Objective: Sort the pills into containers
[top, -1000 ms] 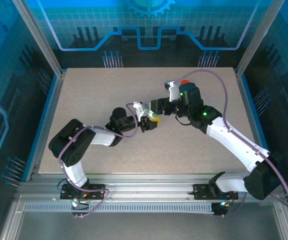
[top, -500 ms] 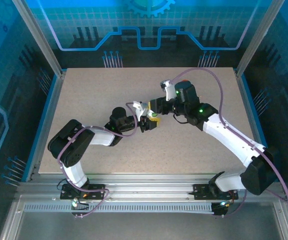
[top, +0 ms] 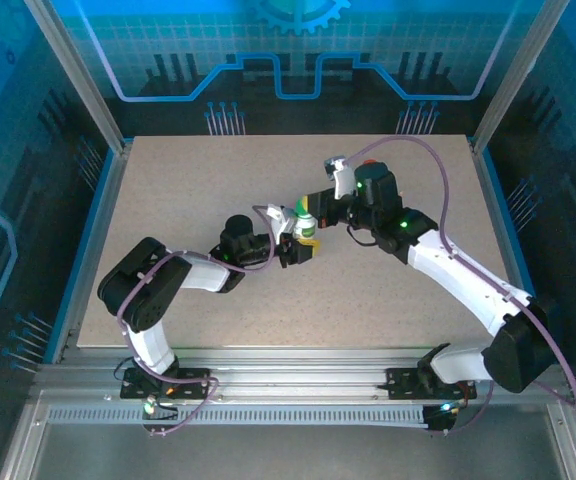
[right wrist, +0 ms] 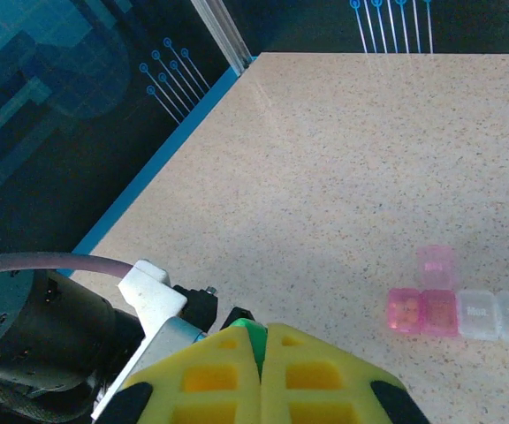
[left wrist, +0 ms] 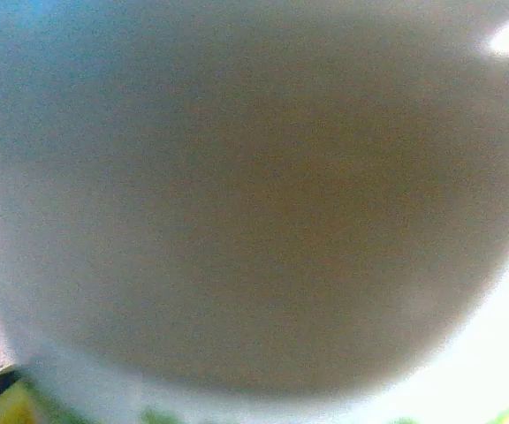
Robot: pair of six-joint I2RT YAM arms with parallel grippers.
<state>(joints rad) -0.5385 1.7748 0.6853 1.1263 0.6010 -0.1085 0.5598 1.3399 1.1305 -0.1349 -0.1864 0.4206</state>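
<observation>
Near the middle of the table (top: 168,200) the two arms met. The left gripper (top: 301,238) held the white bottle (top: 306,226) by its body, with one finger on each side. The bottle stood up with its green cap (top: 302,209) on top. The left wrist camera was so close to the bottle that it looked like a big blurry white wall, with a little bit of a yellow pad (left wrist: 7,408) down in the corner. The right gripper (top: 318,206) reached in from the right and sat just beside the cap, at the top of the bottle. In the right wrist view its yellow fingers (right wrist: 325,380) were pressed tight together with no gap between them. A small bit of green poked out at their tips. I could not tell if the tips were pinching the cap or only touching it. The black and white end of the left arm (right wrist: 51,327) sat just beside those fingers, low on the left. Over to the right on the table, well apart from both grippers, lay a pill box (right wrist: 467,314). It was a short row of little square cups, two pink and two clear. A pale pink piece stood just behind the pink ones.
</observation>
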